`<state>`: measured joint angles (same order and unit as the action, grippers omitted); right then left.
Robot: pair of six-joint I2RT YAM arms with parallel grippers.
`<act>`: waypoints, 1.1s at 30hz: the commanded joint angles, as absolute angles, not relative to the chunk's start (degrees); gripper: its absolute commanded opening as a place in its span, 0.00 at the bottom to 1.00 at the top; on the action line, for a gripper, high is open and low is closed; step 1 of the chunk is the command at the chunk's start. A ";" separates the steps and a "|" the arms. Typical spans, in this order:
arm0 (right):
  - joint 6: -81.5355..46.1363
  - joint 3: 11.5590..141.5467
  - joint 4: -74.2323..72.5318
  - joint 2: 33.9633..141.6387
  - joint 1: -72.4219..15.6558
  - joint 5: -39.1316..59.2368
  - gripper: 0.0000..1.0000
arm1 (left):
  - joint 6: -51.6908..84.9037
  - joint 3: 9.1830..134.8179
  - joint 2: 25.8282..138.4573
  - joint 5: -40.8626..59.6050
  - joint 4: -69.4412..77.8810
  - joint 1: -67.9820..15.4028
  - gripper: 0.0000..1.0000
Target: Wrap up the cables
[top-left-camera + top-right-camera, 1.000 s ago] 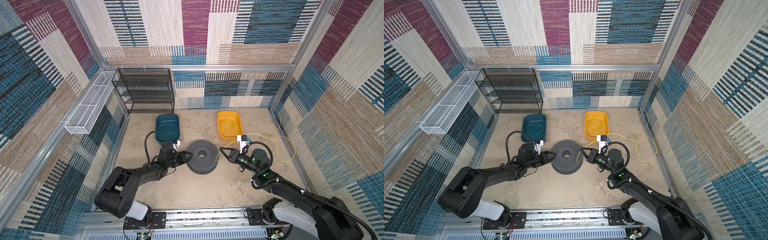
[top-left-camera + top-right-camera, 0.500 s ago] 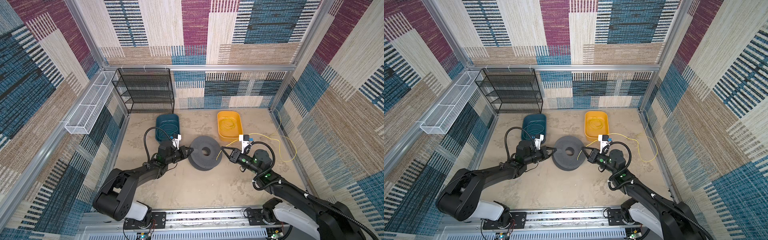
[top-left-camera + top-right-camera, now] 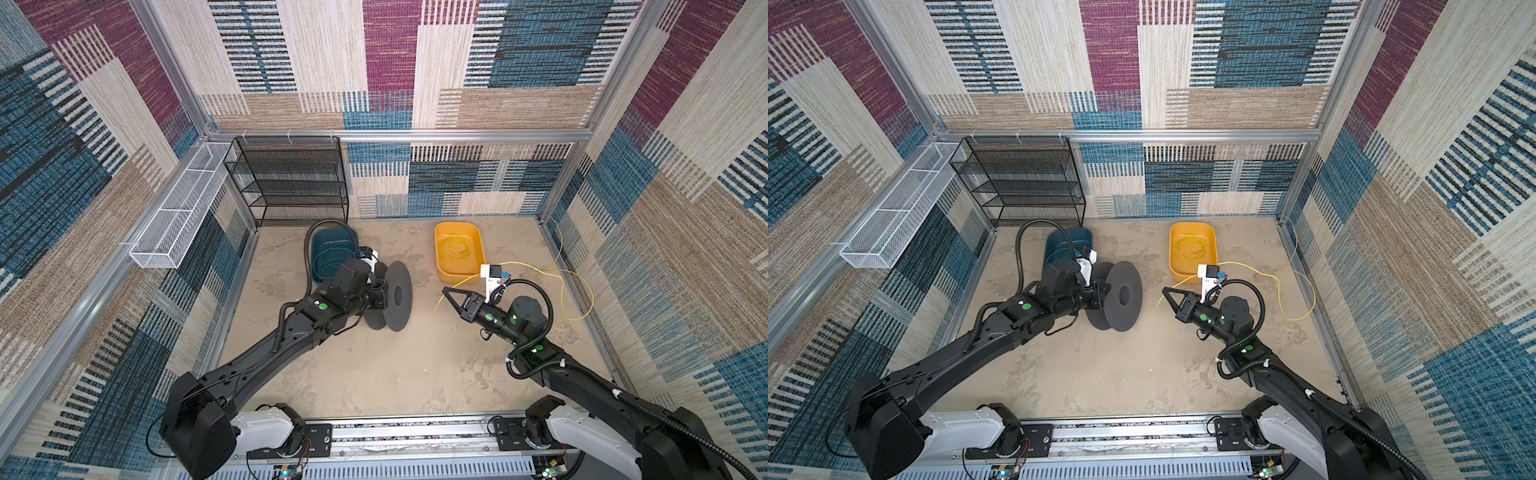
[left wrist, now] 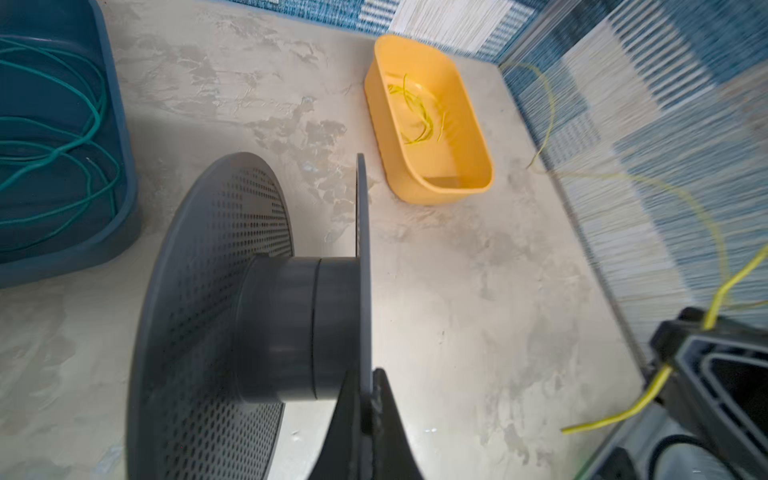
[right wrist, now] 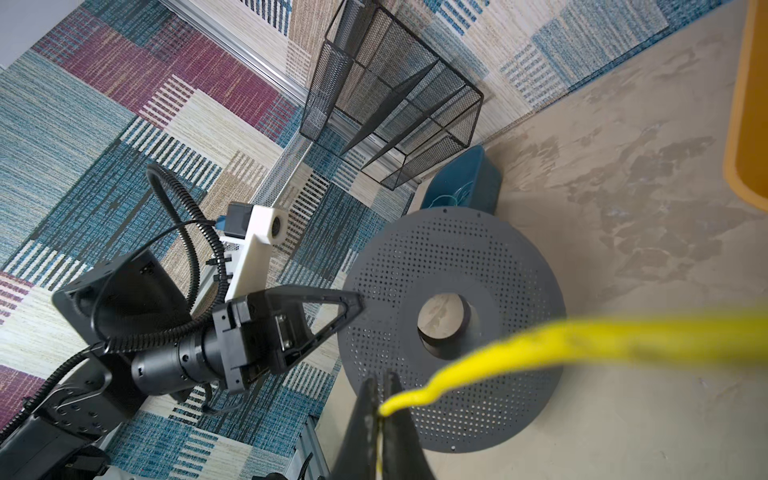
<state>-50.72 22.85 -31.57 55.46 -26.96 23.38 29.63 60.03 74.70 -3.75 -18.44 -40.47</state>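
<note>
Now: two hands (image 4: 368, 395) (image 5: 380, 386), one spool (image 3: 399, 295), two bins (image 3: 330, 239) (image 3: 457, 276), perhaps two cables (image 5: 582, 336) (image 4: 419, 112).

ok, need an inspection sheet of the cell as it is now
Surface: beige tabletop, mottled with darker patches.
Job's things: yellow cable runs from the right gripper to a loop by the right wall; more yellow loops in the yellow tub; dark spool on edge, hub bare.
Clutter: black mesh shelf, white wire basket, blue tub holding green cable.
Grippers: left gripper, jaws shut on a spool flange; right gripper, jaws shut on the yellow cable.
Cables: black hoses along both arms.
Surroundings: patterned fabric walls, aluminium frame.
</note>
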 commanded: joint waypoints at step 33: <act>-45.35 35.84 -35.07 66.64 -32.50 21.06 0.00 | 25.65 56.79 64.22 -25.17 -28.33 -49.16 0.63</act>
<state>-47.77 32.93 -31.92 64.18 -30.76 22.61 26.83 60.12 66.17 -24.88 -29.26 -49.76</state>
